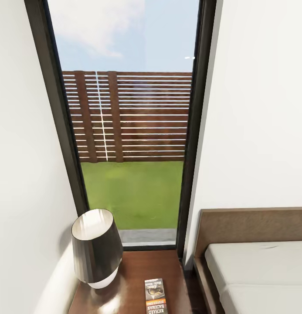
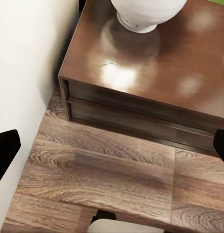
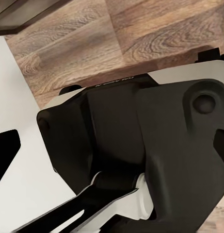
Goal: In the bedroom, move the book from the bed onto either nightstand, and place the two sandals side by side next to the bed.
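So your book [image 1: 155,296] sat flat on the nightstand [image 1: 133,270]; thin, light, slick cover, best pinched by an edge. Both grippers were open.

The glossy dark reddish-brown wooden nightstand [image 1: 137,279] sits in a narrow slot: a white wall [image 1: 24,174] closes one side, the tall dark-framed window [image 1: 124,131] stands behind it, and the dark wooden headboard [image 1: 251,226] and frame of the light-grey mattress bed [image 1: 264,274] close the other side. On its top, the lamp with a black shade and white round base [image 1: 97,248] takes the wall-side half; a thin paperback book [image 1: 155,296] lies flat beside it, near the front edge. The top behind the book is bare. In the left wrist view, bare wood-plank floor [image 2: 107,170] lies open before the nightstand's drawer front [image 2: 136,116].
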`<state>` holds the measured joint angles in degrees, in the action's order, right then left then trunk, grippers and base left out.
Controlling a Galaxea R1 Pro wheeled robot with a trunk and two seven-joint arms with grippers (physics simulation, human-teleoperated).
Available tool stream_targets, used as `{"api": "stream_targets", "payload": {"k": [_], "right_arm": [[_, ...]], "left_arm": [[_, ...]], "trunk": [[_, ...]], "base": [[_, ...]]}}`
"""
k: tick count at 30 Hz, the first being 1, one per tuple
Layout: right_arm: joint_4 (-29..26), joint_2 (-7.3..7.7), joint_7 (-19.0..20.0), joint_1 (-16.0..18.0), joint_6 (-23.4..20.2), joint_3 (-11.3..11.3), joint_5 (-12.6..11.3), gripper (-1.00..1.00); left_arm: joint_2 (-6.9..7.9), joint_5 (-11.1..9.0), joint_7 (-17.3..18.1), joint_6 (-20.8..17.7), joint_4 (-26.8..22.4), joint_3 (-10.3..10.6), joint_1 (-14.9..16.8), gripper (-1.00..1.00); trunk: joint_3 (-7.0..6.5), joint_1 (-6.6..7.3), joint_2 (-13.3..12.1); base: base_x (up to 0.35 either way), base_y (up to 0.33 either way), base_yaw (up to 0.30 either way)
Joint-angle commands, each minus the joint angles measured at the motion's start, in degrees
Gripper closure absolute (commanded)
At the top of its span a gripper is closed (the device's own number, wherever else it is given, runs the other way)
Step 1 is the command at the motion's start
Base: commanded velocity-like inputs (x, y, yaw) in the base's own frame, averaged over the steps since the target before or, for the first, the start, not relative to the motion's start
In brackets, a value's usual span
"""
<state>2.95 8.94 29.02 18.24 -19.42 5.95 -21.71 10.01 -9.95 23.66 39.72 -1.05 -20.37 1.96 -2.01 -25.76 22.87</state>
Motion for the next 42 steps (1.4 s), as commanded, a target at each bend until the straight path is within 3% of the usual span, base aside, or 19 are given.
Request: {"api": "stream_targets", "payload": {"k": [1, 14, 42], "right_arm": [[0.1, 0.01, 0.2, 0.0, -0.1, 0.5, -0.6, -1.00], [0.1, 0.04, -2.3, -0.2, 0.1, 0.4, -1.0, -1.00], [0.0, -0.48, -3.5, -0.2, 0.5, 0.1, -1.5, -1.00]], "left_arm": [[0.01, -0.6, 0.6, 0.0, 0.1, -0.1, 0.0, -1.00], [0.01, -0.5, 0.7, -0.1, 0.0, -0.1, -0.1, -1.00], [-0.28, -0.5, 0.7, -0.1, 0.0, -0.1, -0.1, -1.00]], "trunk": [[0.02, -0.02, 0.0], [0.02, -0.02, 0.0], [0.02, -0.02, 0.0]], "base": [[0.000, 0.000, 0.000], [0.000, 0.000, 0.000], [0.000, 0.000, 0.000]]}}
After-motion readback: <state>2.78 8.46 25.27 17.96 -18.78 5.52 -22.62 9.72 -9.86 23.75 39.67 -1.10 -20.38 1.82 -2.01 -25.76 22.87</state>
